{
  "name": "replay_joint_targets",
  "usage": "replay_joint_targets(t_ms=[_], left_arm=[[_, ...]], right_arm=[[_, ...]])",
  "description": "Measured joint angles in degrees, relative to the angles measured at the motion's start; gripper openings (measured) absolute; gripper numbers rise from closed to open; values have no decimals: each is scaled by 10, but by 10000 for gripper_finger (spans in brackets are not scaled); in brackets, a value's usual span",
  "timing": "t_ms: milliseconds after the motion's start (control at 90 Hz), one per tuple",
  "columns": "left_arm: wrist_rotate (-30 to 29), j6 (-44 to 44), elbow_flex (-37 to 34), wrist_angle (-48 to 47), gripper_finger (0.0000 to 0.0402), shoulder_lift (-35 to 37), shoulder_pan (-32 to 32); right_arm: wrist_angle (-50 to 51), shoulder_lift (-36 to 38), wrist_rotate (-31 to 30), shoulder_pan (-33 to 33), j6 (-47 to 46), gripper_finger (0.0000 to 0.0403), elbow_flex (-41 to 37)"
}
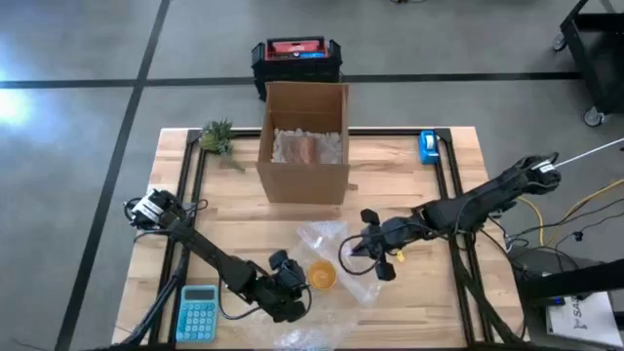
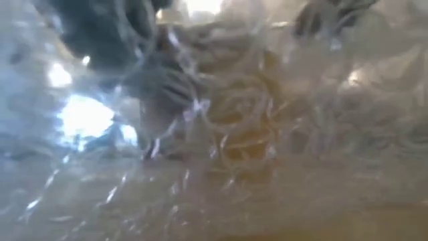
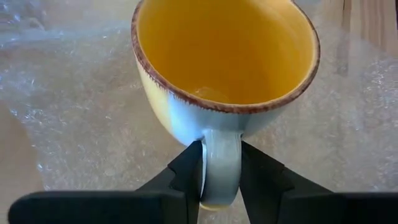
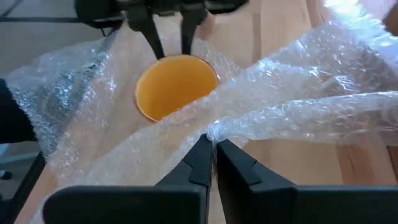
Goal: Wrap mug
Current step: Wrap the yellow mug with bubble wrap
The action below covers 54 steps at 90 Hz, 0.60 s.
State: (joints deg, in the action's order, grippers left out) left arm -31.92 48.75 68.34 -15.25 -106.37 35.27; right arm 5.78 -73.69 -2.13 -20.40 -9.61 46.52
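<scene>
The glossy yellow ceramic mug point(image 3: 224, 68), with its speckled brown rim, rests on the crinkled clear bubble wrap sheet point(image 4: 298, 106) near the front of the wooden table point(image 1: 409, 185). The left gripper point(image 3: 221, 177) clamps the mug's pale handle between its fingers. The right gripper point(image 4: 213, 155) pinches an edge of the sheet, lifted just beside the mug.

Grey concrete floor point(image 1: 78, 58) with dark lines surrounds the wooden bench point(image 1: 390, 185); a black cart point(image 1: 597, 49) stands at the right.

Cardboard box point(image 1: 303, 141), calculator point(image 1: 198, 313), tape point(image 1: 428, 146), toolbox point(image 1: 296, 56).
</scene>
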Motion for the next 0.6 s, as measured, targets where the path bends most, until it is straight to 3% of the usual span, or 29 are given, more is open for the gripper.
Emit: replay_joint_targets(t_ms=[233, 600], left_arm=[[-1, 0, 0, 3, 84, 0, 0], [-1, -4, 0, 3, 81, 0, 0]], right_arm=[[-39, -2, -19, -30, 19, 0, 0], [-104, -88, -25, -45, 60, 0, 12]])
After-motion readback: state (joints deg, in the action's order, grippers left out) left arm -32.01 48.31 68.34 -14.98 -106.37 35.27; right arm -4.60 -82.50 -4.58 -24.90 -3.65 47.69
